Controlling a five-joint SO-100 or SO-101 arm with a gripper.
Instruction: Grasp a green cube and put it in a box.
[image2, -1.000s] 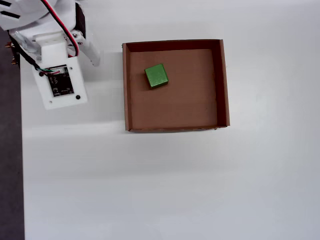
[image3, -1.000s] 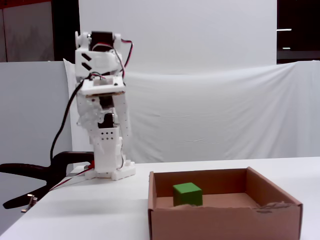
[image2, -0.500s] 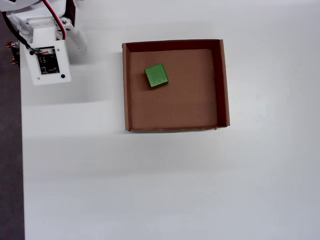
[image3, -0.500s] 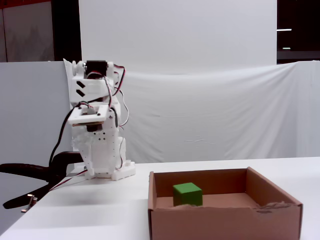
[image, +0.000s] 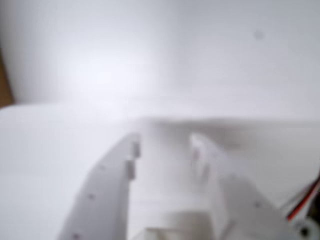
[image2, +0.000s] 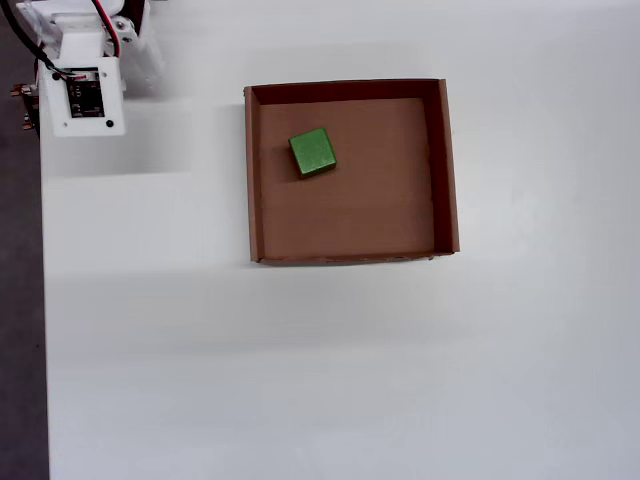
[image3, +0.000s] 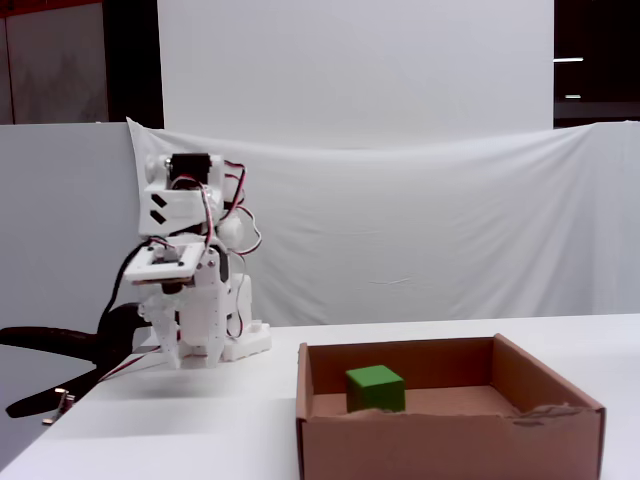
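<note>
The green cube (image2: 312, 152) lies inside the brown cardboard box (image2: 444, 170), in its upper left part in the overhead view, clear of the walls. In the fixed view the cube (image3: 376, 388) rests on the bottom of the box (image3: 450, 440). The white arm (image2: 85, 95) is folded at the table's top left corner, well left of the box. My gripper (image3: 193, 360) points down at the table there. In the blurred wrist view the gripper (image: 165, 145) shows two white fingers (image: 117, 175) with a gap between them and nothing held. The cube is out of the wrist view, but a bit of the box shows at its left edge.
The white table (image2: 300, 380) ends at a dark strip along its left edge (image2: 20, 300) in the overhead view. A white cloth backdrop (image3: 420, 230) hangs behind the table. A black object (image3: 50, 345) sticks out left of the arm's base.
</note>
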